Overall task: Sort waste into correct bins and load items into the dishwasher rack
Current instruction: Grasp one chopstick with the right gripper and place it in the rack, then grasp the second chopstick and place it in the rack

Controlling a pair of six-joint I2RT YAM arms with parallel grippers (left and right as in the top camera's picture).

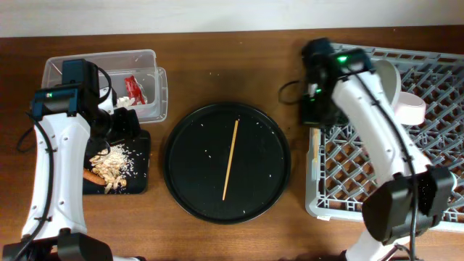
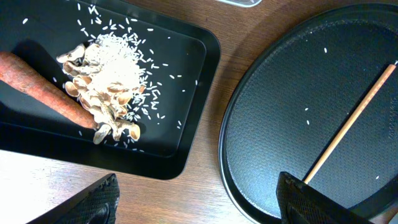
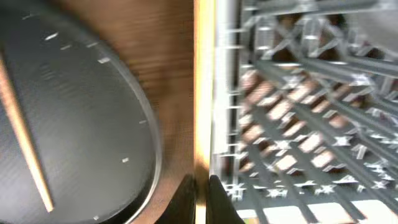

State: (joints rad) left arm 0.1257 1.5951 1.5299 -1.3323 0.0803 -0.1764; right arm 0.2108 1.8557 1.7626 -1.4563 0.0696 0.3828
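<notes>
Chopsticks are the worry: the held chopstick (image 3: 200,93) appears to be pinched roughly level between the nearly closed fingers of the right gripper (image 3: 202,200), right at the left wall of the dishwasher rack (image 3: 298,124), though this wrist view is blurred. Judging from that, a release here could drop it outside the wall onto the table. So thin a stick could also slide through the open lattice instead of lodging between pegs. The loose chopstick (image 1: 230,159) lies flat on the round black tray (image 1: 188,181), where it may roll or skid away from a pinch. The left gripper (image 2: 199,202) hangs empty, fingers spread wide, above the edge of the shallow black tray (image 2: 186,68).
</notes>
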